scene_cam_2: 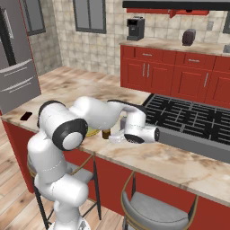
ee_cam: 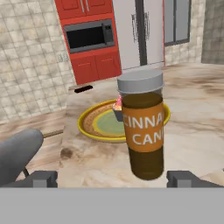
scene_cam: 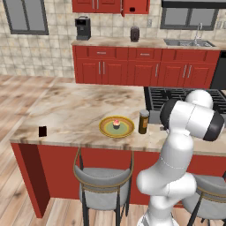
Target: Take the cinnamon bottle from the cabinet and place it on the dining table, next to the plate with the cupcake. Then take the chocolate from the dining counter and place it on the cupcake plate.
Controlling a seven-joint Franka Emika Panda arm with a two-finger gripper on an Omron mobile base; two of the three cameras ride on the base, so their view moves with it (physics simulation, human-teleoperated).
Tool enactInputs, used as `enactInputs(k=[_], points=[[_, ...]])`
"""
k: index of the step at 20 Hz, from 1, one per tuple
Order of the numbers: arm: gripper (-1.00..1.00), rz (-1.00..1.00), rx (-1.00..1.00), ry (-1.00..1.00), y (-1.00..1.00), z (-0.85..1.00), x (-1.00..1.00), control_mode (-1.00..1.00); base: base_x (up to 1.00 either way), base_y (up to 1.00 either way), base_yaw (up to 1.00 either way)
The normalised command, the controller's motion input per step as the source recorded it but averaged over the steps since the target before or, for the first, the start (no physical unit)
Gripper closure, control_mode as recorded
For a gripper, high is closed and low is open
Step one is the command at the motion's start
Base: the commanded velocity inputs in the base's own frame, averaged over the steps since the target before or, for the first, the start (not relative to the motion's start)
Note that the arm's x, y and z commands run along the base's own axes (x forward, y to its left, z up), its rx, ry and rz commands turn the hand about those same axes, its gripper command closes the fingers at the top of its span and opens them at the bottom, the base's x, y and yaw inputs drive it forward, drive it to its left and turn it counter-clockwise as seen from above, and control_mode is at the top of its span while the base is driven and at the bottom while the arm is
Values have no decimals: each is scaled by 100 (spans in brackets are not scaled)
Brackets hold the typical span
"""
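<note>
On the dining table (scene_cam: 66,110) the cinnamon bottle (ee_cam: 143,131) stands upright just beside the plate (ee_cam: 94,131), free between the wide-open gripper (ee_cam: 113,178), while the chocolate (scene_cam: 43,131) lies well apart beyond it.

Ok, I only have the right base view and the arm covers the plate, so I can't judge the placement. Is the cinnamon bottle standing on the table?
Observer: Yes. In the left base view the cinnamon bottle stands upright on the dining table, just right of the plate.
Operator: Is the end effector gripping it?
Observer: No. In the hand view the end effector is open, with a finger tip standing clear on each side of the bottle.
Operator: Is there room on the plate for the chocolate?
Observer: Probably. The cupcake sits at the plate's centre, with bare plate around it.
</note>
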Motion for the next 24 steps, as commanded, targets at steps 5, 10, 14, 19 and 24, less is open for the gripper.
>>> enactInputs(k=[5, 10, 14, 19, 24], points=[[-100, -23, -28, 22, 8, 39, -33, -100, 0, 0, 0], [-100, -24, -25, 38, 12, 34, -25, -100, 0, 0, 0], [-100, -16, -19, 38, 16, 34, -33, -100, 0, 0, 0], [-100, -20, -8, 33, 18, 25, -43, -100, 0, 0, 0], [-100, -28, -14, 17, 34, 1, -51, -100, 0, 0, 0]])
